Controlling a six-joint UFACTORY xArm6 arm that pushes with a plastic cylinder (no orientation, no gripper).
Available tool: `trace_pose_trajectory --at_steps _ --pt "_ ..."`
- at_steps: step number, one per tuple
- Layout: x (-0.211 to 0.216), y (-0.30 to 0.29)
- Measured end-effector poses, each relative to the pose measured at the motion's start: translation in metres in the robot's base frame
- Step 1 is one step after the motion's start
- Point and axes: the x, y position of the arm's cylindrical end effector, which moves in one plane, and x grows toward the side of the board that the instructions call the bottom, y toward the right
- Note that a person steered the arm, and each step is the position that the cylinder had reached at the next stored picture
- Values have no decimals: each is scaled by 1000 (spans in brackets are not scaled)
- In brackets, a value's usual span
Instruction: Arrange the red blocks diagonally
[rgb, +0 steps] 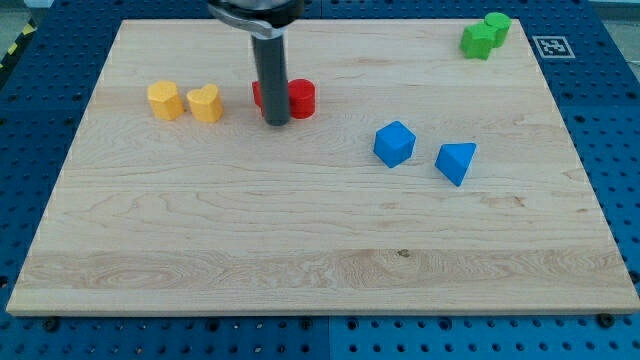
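Two red blocks sit side by side in the upper middle of the wooden board (300, 250). The right one is a red round block (301, 98). The left red block (258, 95) is mostly hidden behind my rod, so its shape cannot be made out. My tip (276, 122) rests on the board just in front of the two, at the seam between them, touching or nearly touching them.
Two yellow blocks stand left of the red ones, a hexagonal one (166, 100) and a heart-shaped one (205, 102). A blue cube-like block (394, 143) and a blue triangular block (455, 161) lie to the right. Two green blocks (485, 35) sit at the top right corner.
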Motion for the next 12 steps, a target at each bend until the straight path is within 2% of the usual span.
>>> trace_pose_trajectory --at_steps 1,3,5,10,11,12 --pt "0 44" --pt "-2 62" --pt "-12 13" --pt "-103 14" --pt "-114 -22" --pt "-129 -29"
